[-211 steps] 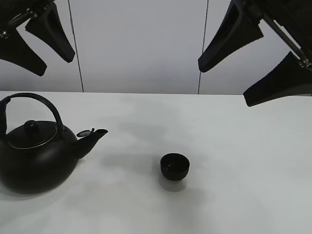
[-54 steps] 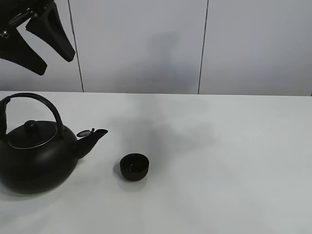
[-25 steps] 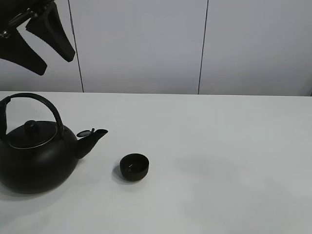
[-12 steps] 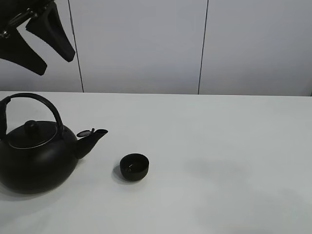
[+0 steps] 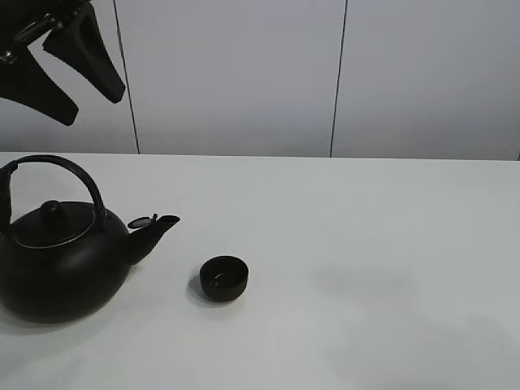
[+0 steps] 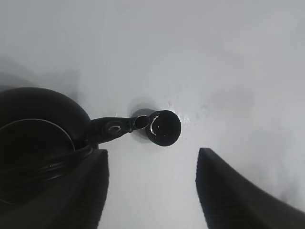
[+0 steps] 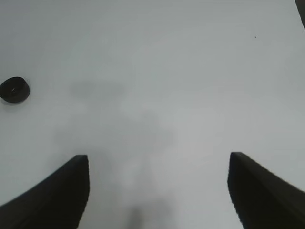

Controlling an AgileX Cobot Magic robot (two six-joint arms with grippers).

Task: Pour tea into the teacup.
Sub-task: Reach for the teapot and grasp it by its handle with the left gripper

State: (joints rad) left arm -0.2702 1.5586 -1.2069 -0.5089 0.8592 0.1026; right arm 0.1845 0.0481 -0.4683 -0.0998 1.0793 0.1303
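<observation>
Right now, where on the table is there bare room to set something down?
The table is bare from the cup to its right edge, and behind the cup to the wall. The left is crowded: the kettle's spout sits close beside the cup.

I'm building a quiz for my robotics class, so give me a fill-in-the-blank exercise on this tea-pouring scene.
1. The small round matte-black teacup stands just off the ___ of the big black arched-handle kettle.
2. The left end effector hangs above the white table with its jaws ___.
3. The right end effector holds ___.
4. The exterior high view shows only the ___ end effector.
Missing words: spout, open, nothing, left.
</observation>
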